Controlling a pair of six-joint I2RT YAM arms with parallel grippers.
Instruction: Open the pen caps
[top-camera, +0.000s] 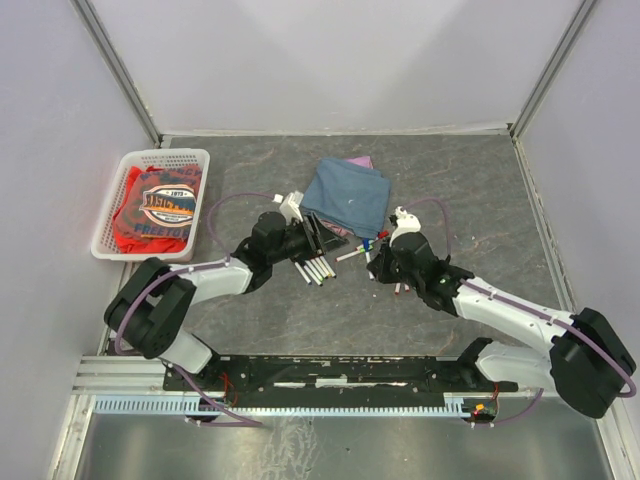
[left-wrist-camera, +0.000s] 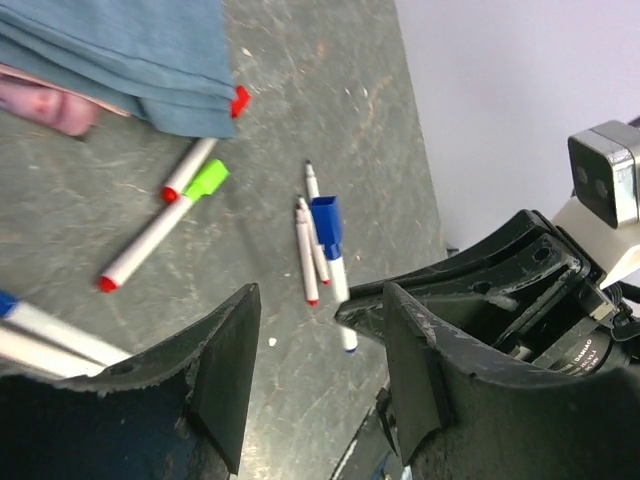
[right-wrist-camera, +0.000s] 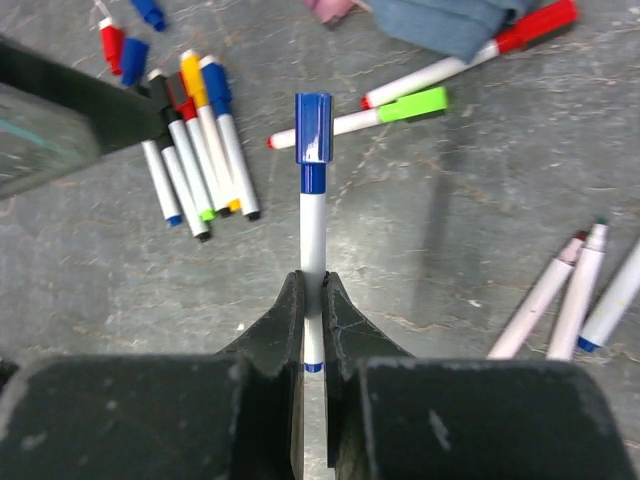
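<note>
**Right claw has a blue pen, cap still on**

My right claw (right-wrist-camera: 312, 290) is pinched tight on the white barrel of a blue pen (right-wrist-camera: 312, 225). Its cap (right-wrist-camera: 312, 127) sits on the far end, pointing away from the claw. My left claw (left-wrist-camera: 320, 345) hangs partly open close by, gripping nothing. A row of pens (right-wrist-camera: 200, 150) lies on the counter (right-wrist-camera: 450, 250) off to the left. A green-capped pen (right-wrist-camera: 400, 105) lies near the cloth (right-wrist-camera: 440, 20).
</note>
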